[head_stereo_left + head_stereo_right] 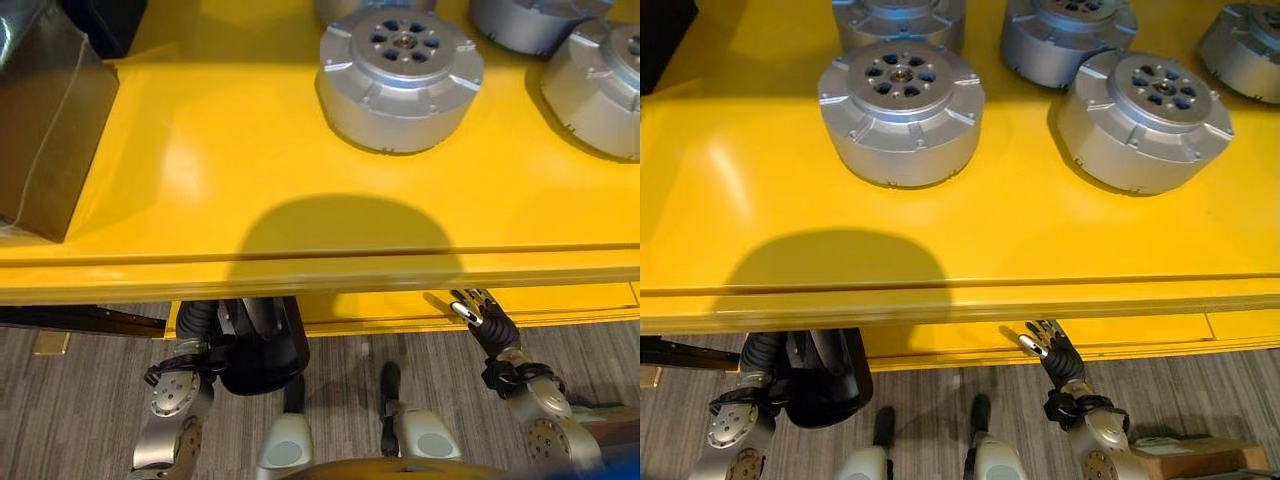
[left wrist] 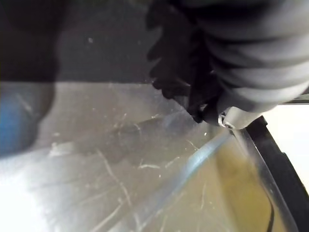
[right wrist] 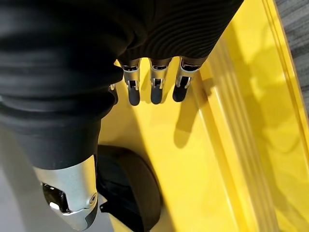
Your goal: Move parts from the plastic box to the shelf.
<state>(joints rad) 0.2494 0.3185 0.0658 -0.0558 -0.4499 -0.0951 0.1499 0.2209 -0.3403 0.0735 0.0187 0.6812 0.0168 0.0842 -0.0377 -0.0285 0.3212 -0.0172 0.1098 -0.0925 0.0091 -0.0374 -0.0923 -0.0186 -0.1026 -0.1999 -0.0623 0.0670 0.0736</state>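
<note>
In the left eye view, a yellow shelf [image 1: 200, 170] is seen from above, carrying round silver metal parts; the nearest part [image 1: 400, 75] stands flat near the middle, well back from the front edge, with further parts [image 1: 600, 85] beside it to the right. A dark box [image 1: 50, 120] stands on the shelf at the far left. The right robot hand [image 1: 482, 312] is noted below the shelf's front edge, empty. In the right eye view, four or five parts are counted in a cluster; a second part [image 1: 1145, 120] sits just beside the first, apart from it. In the left wrist view, the left robot hand [image 2: 193, 92] is seen holding a black, scratched plastic shell; whether its fingers are spread or curled cannot be told, and no metal part is made out there. In the right wrist view, the right fingers [image 3: 155, 87] are seen straight and relaxed, apart from the thumb, over yellow sheet metal, with nothing held. The parts are judged heavy, rigid and smooth-sided, hence liable to slip; they are not fragile. Hold is best taken across the cylindrical wall, under the stepped top rim, ideally with support from below.
</note>
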